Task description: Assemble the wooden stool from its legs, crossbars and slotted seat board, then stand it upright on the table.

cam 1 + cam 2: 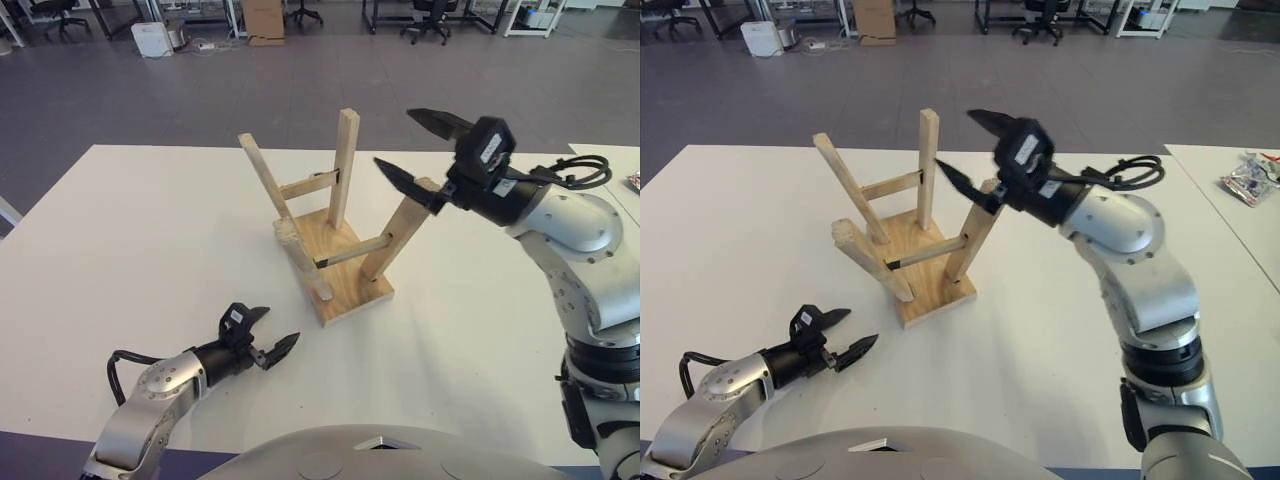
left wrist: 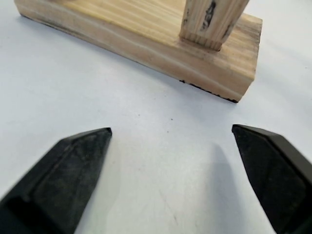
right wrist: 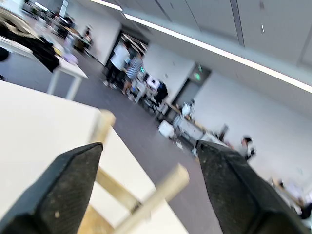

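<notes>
The wooden stool [image 1: 345, 290] lies upside down mid-table, seat board flat on the white table [image 1: 120, 240] and its legs [image 1: 344, 165] pointing up, joined by crossbars [image 1: 350, 252]. My right gripper [image 1: 394, 138] hovers open just above and behind the top of the right-hand leg [image 1: 400, 235], with nothing between its fingers; the right wrist view [image 3: 148, 145] looks past leg tops into the room. My left gripper [image 1: 283, 324] rests low over the table, open and empty, a short way left of the seat board's near corner [image 2: 146, 44].
A neighbouring table at the far right carries a small bag of parts [image 1: 1250, 180]. A black cable [image 1: 580, 170] loops off my right forearm. Bare tabletop stretches left of the stool and along the front edge. Chairs and boxes stand on the floor behind.
</notes>
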You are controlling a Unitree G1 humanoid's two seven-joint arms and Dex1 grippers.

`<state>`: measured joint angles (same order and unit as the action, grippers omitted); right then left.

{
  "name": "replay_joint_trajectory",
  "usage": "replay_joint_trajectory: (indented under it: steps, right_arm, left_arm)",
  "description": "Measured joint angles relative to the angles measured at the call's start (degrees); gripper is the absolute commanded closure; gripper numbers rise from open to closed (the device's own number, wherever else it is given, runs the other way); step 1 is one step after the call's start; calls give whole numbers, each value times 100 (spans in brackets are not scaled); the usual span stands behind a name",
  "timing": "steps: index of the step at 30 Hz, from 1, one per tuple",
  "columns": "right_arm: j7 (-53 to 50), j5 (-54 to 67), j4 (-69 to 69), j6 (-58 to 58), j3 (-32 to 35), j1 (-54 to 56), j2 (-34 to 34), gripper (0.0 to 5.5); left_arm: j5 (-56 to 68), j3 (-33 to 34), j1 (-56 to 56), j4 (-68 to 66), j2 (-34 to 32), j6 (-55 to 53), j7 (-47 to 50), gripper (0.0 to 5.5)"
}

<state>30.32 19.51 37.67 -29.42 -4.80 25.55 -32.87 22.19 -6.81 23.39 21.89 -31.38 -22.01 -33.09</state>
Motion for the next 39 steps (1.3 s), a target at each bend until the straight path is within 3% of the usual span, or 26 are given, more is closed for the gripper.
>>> replay_joint_trajectory:
  steps: [3,6,11,19,22,25,27,30,33,39]
  right_arm:
    - [-198,-853,-94,260,-1066,-108,245,195]
    - [-487,-1968,-1025,624,-1981,-548,347,195]
    - [-456,-2740,-1288,1185,-2397,-665,146,195]
    - [-205,-2571,-1210,679,-1998,-437,608,195]
    - [-252,-1700,-946,36,-643,1104,1053,195]
    - [-324,-1416,-1753,-84,815,2278,271,195]
    - [-352,-1735,-2750,245,1238,2178,-425,195]
    - [-185,-2201,-4160,857,970,541,-813,195]
    - [226,-2608,-4826,1478,18,-925,-780,195]
    - [864,-2567,-4639,2107,-744,-1522,-419,195]
  left_arm:
    - [-34,-39,-68,-159,46,108,-37,94]
    - [-37,-67,-185,-319,70,217,-164,94]
    - [-39,-72,-251,-440,70,280,-283,94]
    - [-43,-83,-454,-587,138,283,-259,94]
    - [-44,-103,-566,-613,165,285,-258,94]
    - [-67,-110,-569,-616,167,292,-257,94]
    - [-272,-100,-555,-656,136,396,-249,94]
    - [-915,-2,-870,-1100,-162,821,-38,94]
    - [-1392,-41,-1420,-1406,-197,989,179,94]
    - [-1814,-439,-1916,-1547,88,876,266,94]
